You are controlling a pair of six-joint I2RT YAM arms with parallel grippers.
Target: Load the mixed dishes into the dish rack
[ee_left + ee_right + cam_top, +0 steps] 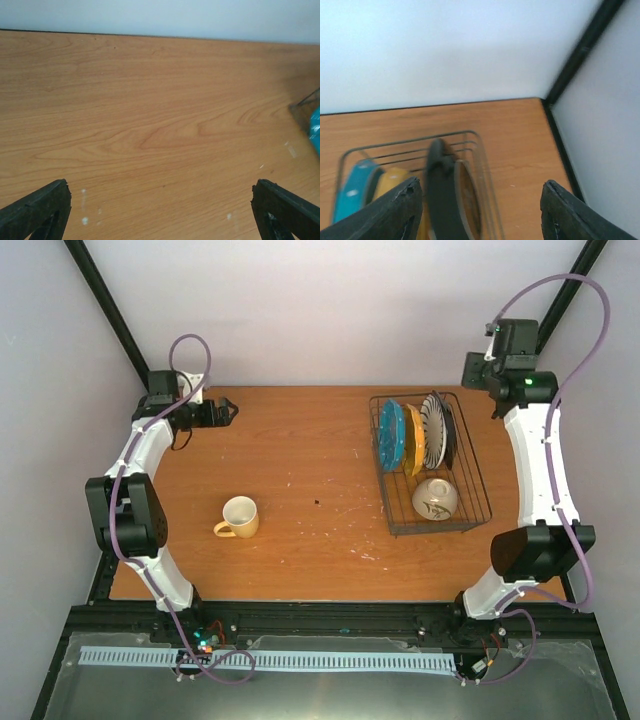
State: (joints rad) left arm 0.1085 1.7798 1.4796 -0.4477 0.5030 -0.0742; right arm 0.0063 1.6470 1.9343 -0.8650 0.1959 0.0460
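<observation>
On R side of counter (300, 455): dish rack (466, 468), long axis running near-to-far. Holds four plates on edge in its far half, side by side: from L to R, teal white-dotted plate (392, 436), orange-yellow plate (414, 440), black-and-white striped-rim plate (437, 423), dark plate. Also holds cream bowl (435, 498) w/ dark marking at the near end, just beside the plates; looks tipped, exact tilt hard to tell. Out on bare counter, L of centre & well apart from rack: small yellow mug (239, 517), upright, mouth up, handle twd near-left. Not in rack yet. At far-left corner, well above the wood: left claw (229, 412), pointing R twd rack. Spread wide in wrist view, w/ fingers (35, 210) at both bottom corners & only wood grain btwn; pinches nothing. At R edge of same view, a sliver of teal & a wire corner of rack. Up by far-right corner near black frame post (580, 50): right claw (479, 197), only part open, empty, above far end of rack. Below it, blurred: the four plates edge-on, w/ white wall (445, 50) behind.
</observation>
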